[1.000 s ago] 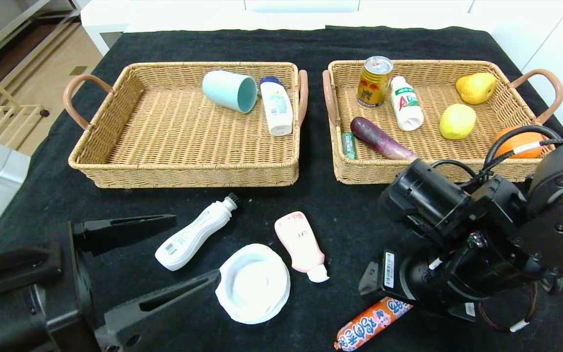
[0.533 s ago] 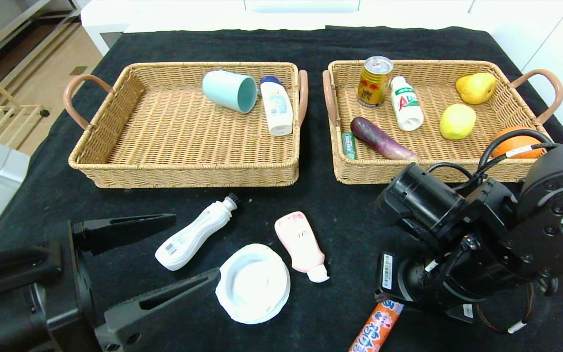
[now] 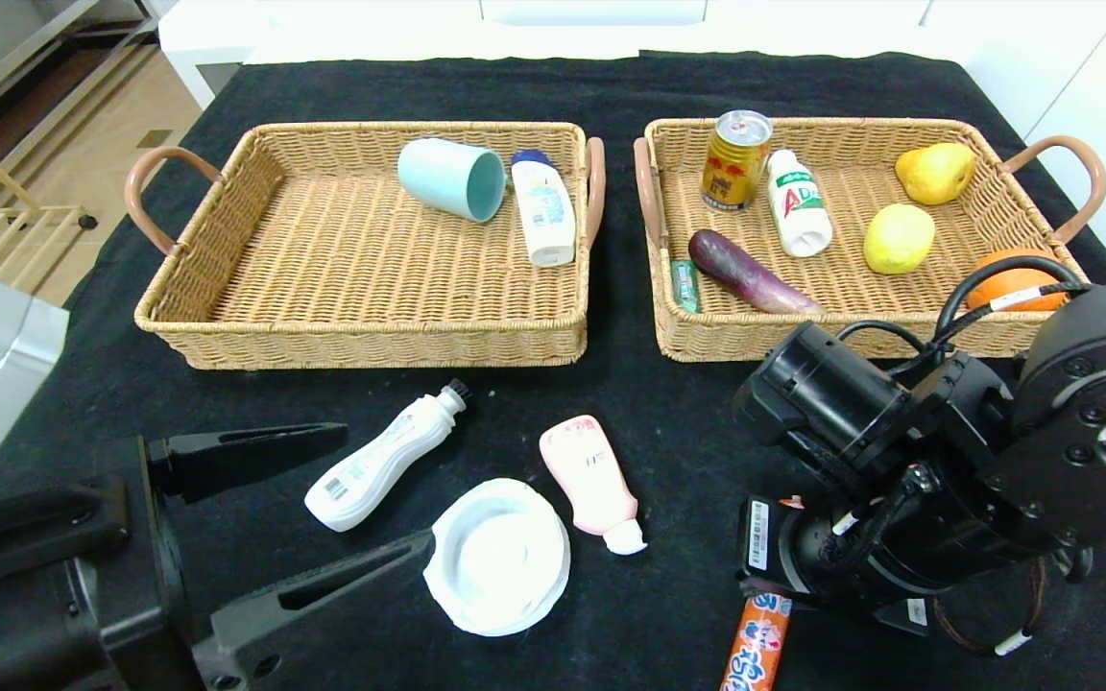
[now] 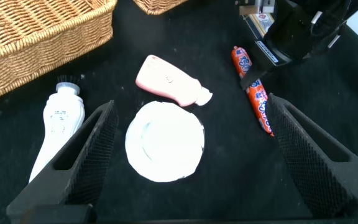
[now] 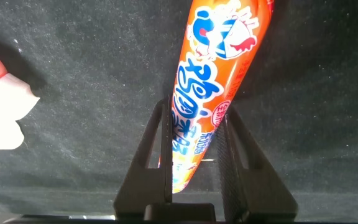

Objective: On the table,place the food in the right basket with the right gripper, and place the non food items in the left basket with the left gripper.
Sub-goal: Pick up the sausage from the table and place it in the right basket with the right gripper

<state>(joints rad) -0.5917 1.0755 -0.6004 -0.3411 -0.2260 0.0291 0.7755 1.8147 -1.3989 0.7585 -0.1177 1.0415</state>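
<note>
Sausage [image 5: 213, 81] has swung from lying diagonal to pointing at the surface's near edge, clenched in my right pincer [image 5: 194, 158]; the pickup looks secured. My left pincer [image 4: 185, 155] hangs released.

You're looking at a staged indoor test room: a black cloth-covered table [image 3: 611, 86], white cabinets [image 3: 591, 14] along the top of the frame, wood flooring [image 3: 111, 125] upper left.

Sausage [image 3: 756, 651] lies right of lid [image 3: 497, 557] (baskets [image 3: 361, 331] behind).
</note>
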